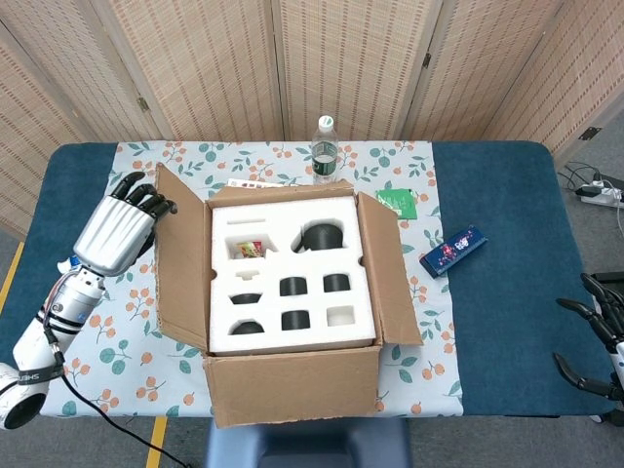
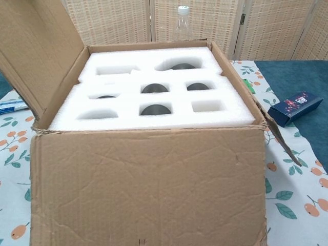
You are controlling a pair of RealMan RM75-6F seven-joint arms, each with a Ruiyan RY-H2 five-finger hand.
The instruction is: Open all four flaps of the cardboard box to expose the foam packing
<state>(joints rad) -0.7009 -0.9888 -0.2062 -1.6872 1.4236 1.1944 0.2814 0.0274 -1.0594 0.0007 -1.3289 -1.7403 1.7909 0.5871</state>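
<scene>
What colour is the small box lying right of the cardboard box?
Dark blue small box, clearest in the head view.

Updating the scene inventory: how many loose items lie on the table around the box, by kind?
Water bottle: 1
Toothpaste tube: 1
Blue carton: 1
Green packet: 1
Printed leaflet behind the box: 1
Total: 5

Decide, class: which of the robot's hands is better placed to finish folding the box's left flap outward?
Left. The left hand is at the left flap; the right hand sits far off at the table's right edge.
</scene>
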